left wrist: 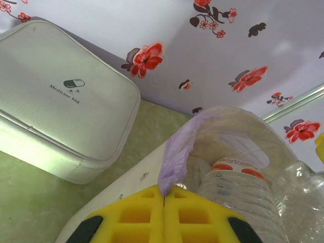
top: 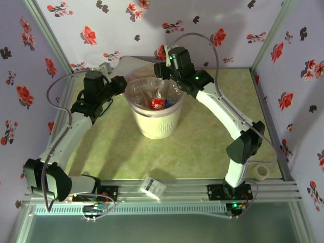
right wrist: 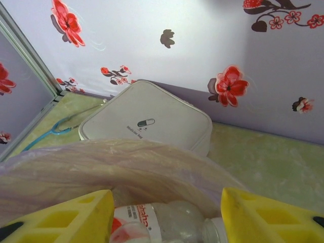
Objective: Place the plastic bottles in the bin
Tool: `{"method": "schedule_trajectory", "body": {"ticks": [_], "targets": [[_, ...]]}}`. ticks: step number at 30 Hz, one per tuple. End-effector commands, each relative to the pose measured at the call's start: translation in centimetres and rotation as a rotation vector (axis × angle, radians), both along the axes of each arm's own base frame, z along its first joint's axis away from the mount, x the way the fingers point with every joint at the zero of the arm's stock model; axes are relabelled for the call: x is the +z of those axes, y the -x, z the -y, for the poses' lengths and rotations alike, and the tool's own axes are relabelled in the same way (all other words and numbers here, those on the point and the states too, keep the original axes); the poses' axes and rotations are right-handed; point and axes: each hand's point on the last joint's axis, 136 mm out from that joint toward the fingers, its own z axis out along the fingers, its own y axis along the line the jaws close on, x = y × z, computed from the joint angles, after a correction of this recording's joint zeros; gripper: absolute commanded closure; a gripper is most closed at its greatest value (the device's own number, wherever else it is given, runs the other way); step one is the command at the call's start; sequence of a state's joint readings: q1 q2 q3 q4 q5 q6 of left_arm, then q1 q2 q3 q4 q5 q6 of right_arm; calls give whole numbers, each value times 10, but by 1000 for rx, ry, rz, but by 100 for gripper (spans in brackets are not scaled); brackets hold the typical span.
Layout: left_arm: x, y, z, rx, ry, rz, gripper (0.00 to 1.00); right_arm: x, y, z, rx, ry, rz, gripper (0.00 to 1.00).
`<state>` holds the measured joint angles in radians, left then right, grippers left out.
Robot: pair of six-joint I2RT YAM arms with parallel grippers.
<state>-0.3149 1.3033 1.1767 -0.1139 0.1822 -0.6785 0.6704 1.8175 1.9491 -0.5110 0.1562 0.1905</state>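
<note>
From above, the large round cream-white plastic bin (top: pixel 152 131) stands mid-table with clear plastic bottles (top: pixel 158 100) heaped inside. The left gripper (top: pixel 117 85) is at its left rim and the right gripper (top: pixel 169 71) at its far rim.

In the left wrist view, the yellow fingers are pressed together, apparently nipping the translucent lilac liner bag (left wrist: pixel 177 152). That fold is best held back.

In the right wrist view, the fingers stand apart, straddling a red-labelled clear bottle (right wrist: pixel 162 223) lying in the bin. A straight lift would avoid the film.

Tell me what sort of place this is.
Probably a staged robot test booth: floral-papered walls on aluminium framing, two robot arms bolted to the table edge, and a bin of plastic bottles between them.
</note>
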Motion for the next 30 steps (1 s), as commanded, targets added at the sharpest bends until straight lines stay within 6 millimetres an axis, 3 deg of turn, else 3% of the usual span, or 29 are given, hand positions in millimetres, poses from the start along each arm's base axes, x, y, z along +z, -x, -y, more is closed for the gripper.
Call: {"method": "schedule_trajectory", "body": {"ticks": [1,4,9,14,22,30], "targets": [[-35,5,3,-25,-60,-114,100,-144,36,12,53,284,-418,41],[-35,6,3,-27,-66,-111,100,-138,27,22,18,259,-425,40],[-36,6,2,-25,-68,-115,100,-105,9,47,-52,199,-397,37],[-33,7,0,-22,-60,-103,100,-78,11,61,-74,173,-365,36],[-23,11,-3,-14,-48,-82,100,-76,23,69,-72,110,-381,30],[5,16,-5,-16,-40,-29,100,16,18,71,-61,35,-195,18]]}}
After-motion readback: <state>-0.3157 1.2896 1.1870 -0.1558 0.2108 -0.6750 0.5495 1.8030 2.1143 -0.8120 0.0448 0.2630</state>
